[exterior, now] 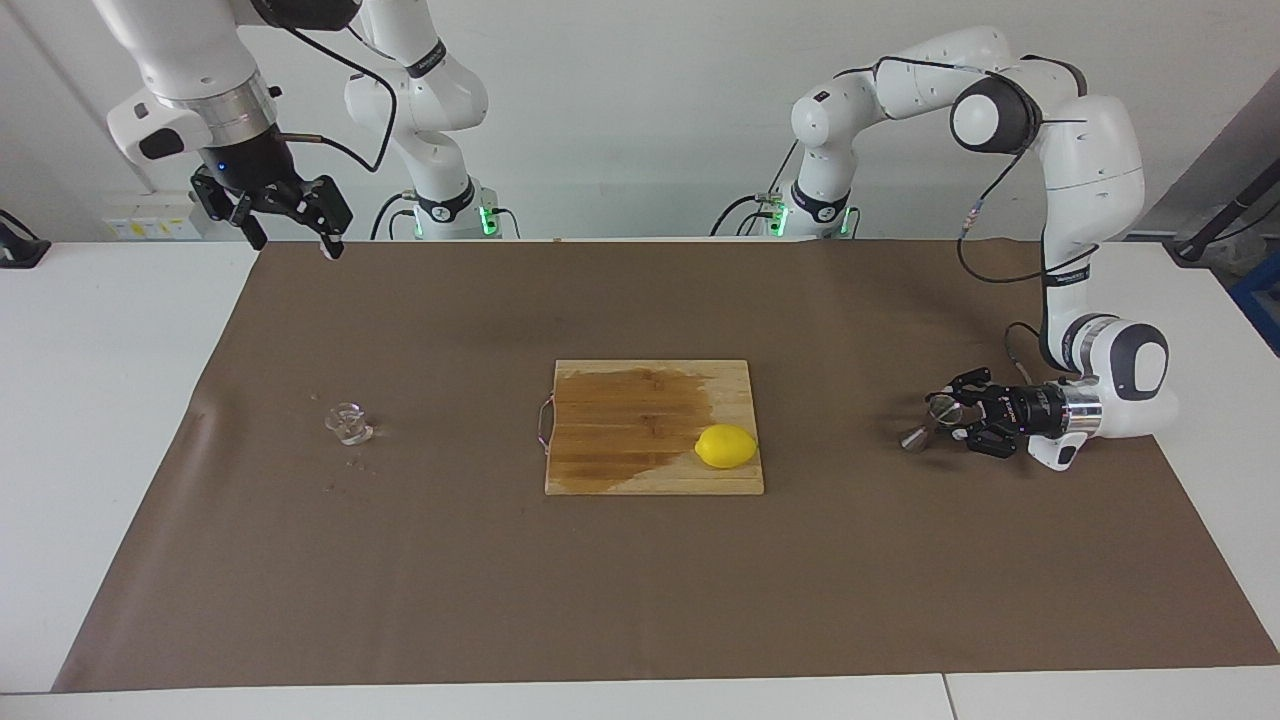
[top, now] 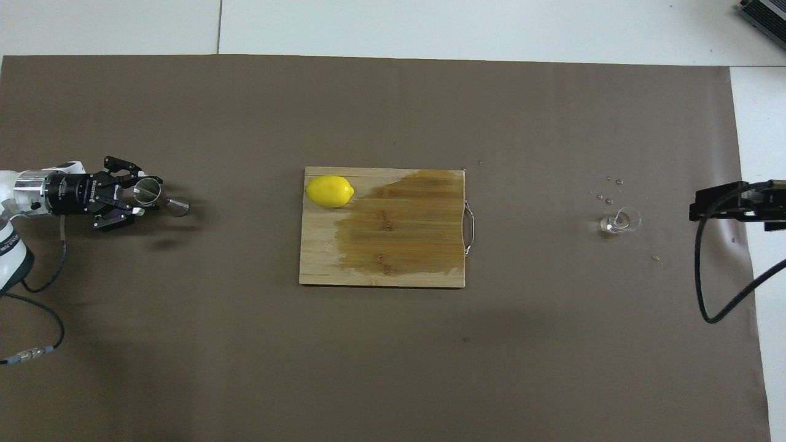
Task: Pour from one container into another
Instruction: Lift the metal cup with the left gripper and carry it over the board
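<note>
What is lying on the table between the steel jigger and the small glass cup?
Between the jigger and the glass cup lies the wooden cutting board, with a lemon on it. The overhead view shows this best.

High facing view, steep overhead, same table [exterior: 120,400]

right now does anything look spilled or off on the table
Yes. The cutting board has a large dark wet stain over much of its top, beside the lemon. Small droplets dot the brown mat around the glass cup. The steel jigger is tilted, gripped by the left tool.
</note>
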`<state>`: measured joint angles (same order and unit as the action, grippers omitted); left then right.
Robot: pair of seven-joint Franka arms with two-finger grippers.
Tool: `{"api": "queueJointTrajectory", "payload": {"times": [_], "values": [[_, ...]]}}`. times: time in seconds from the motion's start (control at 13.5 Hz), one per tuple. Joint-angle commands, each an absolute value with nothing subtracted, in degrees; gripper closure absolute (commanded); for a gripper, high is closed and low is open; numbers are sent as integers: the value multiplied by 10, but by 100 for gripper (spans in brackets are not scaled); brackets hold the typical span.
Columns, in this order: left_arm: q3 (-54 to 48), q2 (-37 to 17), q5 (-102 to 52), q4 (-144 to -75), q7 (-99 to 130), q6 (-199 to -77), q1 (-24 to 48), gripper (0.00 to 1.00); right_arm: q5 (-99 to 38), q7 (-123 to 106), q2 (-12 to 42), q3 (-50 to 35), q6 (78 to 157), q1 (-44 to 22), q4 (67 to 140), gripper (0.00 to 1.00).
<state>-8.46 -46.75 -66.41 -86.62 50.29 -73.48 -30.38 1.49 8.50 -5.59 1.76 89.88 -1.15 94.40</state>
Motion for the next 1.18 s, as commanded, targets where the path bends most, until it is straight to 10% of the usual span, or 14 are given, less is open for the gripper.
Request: {"api": "queueJointTrajectory", "payload": {"times": [0.0, 0.59, 1.11], "values": [[-102, -476, -668, -853, 502, -737, -309, 70, 13, 75, -69, 18, 897, -11, 957, 0], [-85, -383, -813, -917, 509, -764, -193, 70, 12, 75, -69, 18, 897, -11, 957, 0], [207, -304, -1008, -1037, 504, -789, 184, 72, 13, 74, -69, 18, 897, -11, 957, 0]]}}
